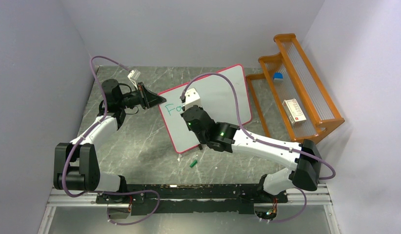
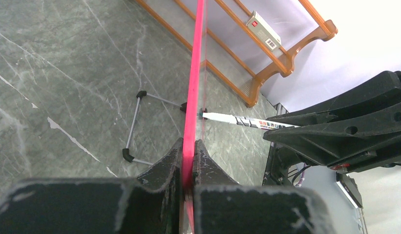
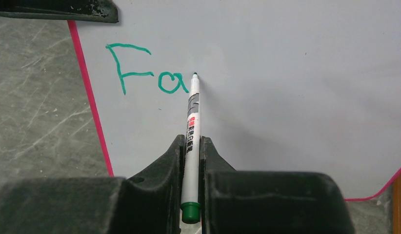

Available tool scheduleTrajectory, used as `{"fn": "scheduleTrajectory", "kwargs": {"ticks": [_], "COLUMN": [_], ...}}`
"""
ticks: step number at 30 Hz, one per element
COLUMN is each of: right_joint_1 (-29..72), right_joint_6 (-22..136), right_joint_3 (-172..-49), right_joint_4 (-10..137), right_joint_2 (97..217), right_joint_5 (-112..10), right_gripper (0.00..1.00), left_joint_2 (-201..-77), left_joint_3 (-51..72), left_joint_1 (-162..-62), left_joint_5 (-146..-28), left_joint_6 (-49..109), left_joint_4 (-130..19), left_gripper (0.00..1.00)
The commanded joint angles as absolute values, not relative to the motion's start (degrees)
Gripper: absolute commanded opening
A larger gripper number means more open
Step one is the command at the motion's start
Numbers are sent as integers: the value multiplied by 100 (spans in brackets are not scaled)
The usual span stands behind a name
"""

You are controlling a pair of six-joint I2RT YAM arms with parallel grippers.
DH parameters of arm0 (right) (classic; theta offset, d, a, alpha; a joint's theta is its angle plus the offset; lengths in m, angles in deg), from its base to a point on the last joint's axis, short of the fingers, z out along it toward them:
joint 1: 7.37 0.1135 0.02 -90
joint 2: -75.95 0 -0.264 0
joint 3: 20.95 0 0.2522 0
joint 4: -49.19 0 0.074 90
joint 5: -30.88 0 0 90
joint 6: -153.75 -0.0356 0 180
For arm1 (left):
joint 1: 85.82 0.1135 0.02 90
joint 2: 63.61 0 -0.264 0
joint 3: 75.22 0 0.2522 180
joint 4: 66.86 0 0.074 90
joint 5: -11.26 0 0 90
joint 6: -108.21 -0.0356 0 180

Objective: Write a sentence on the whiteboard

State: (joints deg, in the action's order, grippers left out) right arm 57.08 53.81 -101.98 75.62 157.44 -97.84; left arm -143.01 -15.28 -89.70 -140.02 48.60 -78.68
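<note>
Where the near edge of the table [image 1: 140, 151] carries the arm bases at the bottom of the top view, we see open marbled stone to the left. A small green cap [image 1: 193, 163] lies just before the lower corner of the whiteboard [image 1: 218, 97].

Beyond it, the right gripper [image 3: 191, 141] is closed tight on a white marker [image 3: 192, 109] with a green end. The barrel bears red and black print too small for us to read. Its tip touches the board just right of the sentence [image 3: 135, 74]. Only a green "Fa" is written, near the board's left edge in the upper left of the right wrist frame, and blank white surface runs to the right and below.

The board stands propped mid-table. The left gripper [image 2: 189, 151] pinches the thin pink frame [image 2: 193, 87] between closed fingers, at the board's upper left corner in the top view. Behind the board a wire stand [image 2: 133, 124] with black feet rests on the stone.

Farthest off, at upper right, an orange rack [image 2: 286, 64] holds a white box [image 2: 263, 30] whose red label we cannot read.
</note>
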Motion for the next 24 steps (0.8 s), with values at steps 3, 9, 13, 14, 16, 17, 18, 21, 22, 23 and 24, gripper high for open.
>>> {"fn": "scheduleTrajectory", "kwargs": {"ticks": [3,9,13,14,16,17,18,21,22,23,24], "right_joint_1": [5628,5612,5606,5601,5601,5601,5602,5599,5600,5591,5584], "right_joint_6": [5363,5355,5355,5347,5339,5338,5333,5329,5318,5320,5320], "right_joint_3": [-10239,-10234,-10213,-10217,-10214,-10206,-10204,-10200,-10202,-10202,-10201], "right_joint_4": [7385,7403,7401,7414,7429,7429,7434,7453,7462,7464,7472], "right_joint_2": [15786,15789,15773,15769,15768,15764,15760,15755,15759,15760,15760], "right_joint_5": [-9854,-9838,-9817,-9808,-9797,-9797,-9797,-9780,-9775,-9764,-9754], "right_gripper": [0,0,0,0,0,0,0,0,0,0,0], "left_joint_2": [-14385,-14394,-14386,-14386,-14393,-14392,-14394,-14386,-14393,-14390,-14394], "left_joint_3": [-1549,-1545,-1540,-1534,-1532,-1532,-1531,-1531,-1524,-1523,-1523], "left_joint_1": [-9118,-9118,-9118,-9118,-9118,-9120,-9118,-9118,-9118,-9118,-9118], "left_joint_5": [-14082,-14067,-14070,-14064,-14056,-14060,-14061,-14047,-14049,-14045,-14048], "left_joint_6": [4610,4595,4573,4556,4561,4562,4556,4550,4546,4545,4544], "left_joint_4": [-7414,-7391,-7369,-7354,-7342,-7341,-7340,-7333,-7324,-7322,-7322], "left_gripper": [5,5,5,5,5,5,5,5,5,5,5]}}
